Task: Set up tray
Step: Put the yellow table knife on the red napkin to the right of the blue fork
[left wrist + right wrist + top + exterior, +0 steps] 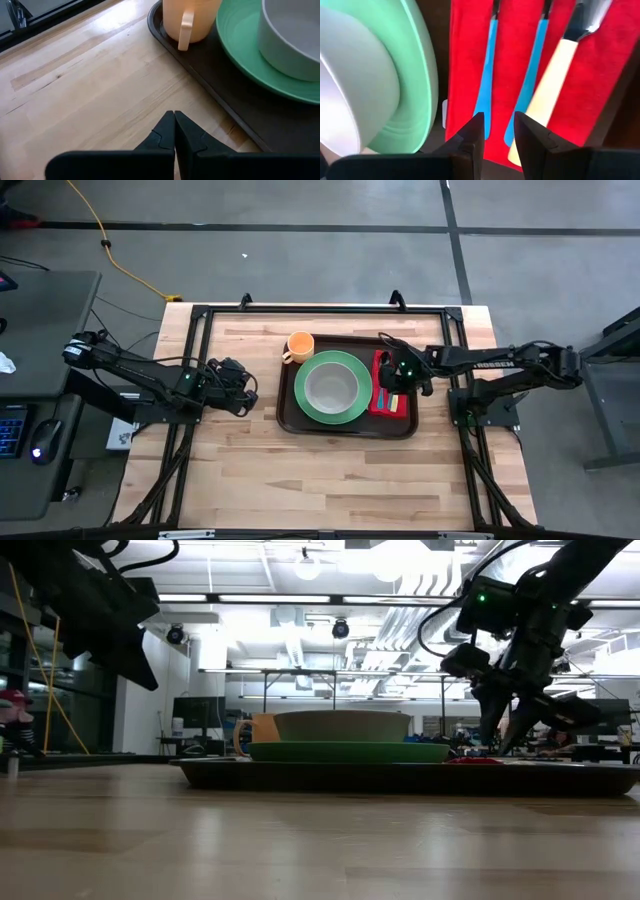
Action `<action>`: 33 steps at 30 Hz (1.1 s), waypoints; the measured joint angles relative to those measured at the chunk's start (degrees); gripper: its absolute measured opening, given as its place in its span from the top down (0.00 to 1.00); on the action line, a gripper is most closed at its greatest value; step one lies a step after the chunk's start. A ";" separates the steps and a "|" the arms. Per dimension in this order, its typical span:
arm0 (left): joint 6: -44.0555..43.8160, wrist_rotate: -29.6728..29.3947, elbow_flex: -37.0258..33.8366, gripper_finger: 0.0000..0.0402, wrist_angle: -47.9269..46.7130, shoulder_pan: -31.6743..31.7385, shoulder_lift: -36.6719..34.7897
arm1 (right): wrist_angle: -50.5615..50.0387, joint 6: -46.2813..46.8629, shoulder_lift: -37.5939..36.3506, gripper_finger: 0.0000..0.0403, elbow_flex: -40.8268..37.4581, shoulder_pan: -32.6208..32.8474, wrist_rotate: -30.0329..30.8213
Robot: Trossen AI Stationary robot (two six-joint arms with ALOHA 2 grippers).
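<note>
The tray (pixel 288 412) is lying near the far edge of the surface (pixel 330 470), about in the middle. A green plate (pixel 305 401) with a grey bowl (pixel 331 386) is sitting in it. An orange cup (pixel 299 347) is standing in its far left corner. A red napkin (pixel 392 406) is lying along its right side, with two blue-handled pieces and a cream-handled one on it, maybe a spoon. The right end effector (pixel 499 131) is hovering over the napkin, fingers a little apart, pinching nothing. The left end effector (pixel 174 131) is waiting left of the tray, fingers pressed together.
</note>
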 joint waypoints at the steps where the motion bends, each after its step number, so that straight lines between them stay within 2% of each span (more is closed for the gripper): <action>1: 0.00 0.00 0.02 0.92 0.14 0.00 -0.02 | 0.52 0.32 0.39 0.79 0.00 0.36 0.03; 10: 0.00 0.14 0.02 0.92 0.43 -0.01 -0.02 | 2.77 1.41 4.83 0.79 0.00 3.36 -0.96; 33: 0.00 0.24 0.01 0.92 0.47 0.00 0.00 | 1.42 -0.41 5.13 0.79 0.00 3.58 -2.92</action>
